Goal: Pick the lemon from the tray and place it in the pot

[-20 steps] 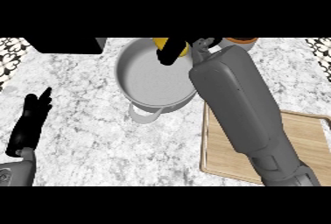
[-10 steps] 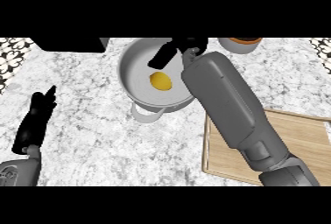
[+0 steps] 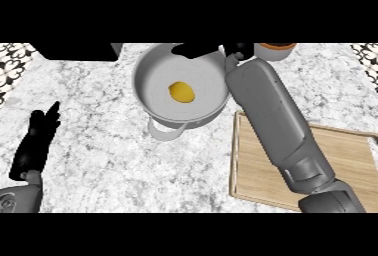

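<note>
Lemon sits in the pot at the counter's far edge, my right robot hand released above.

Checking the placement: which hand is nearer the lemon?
Right. Right hand over the pot's far rim, just beyond the lemon; left hand rests open far left of it.
</note>
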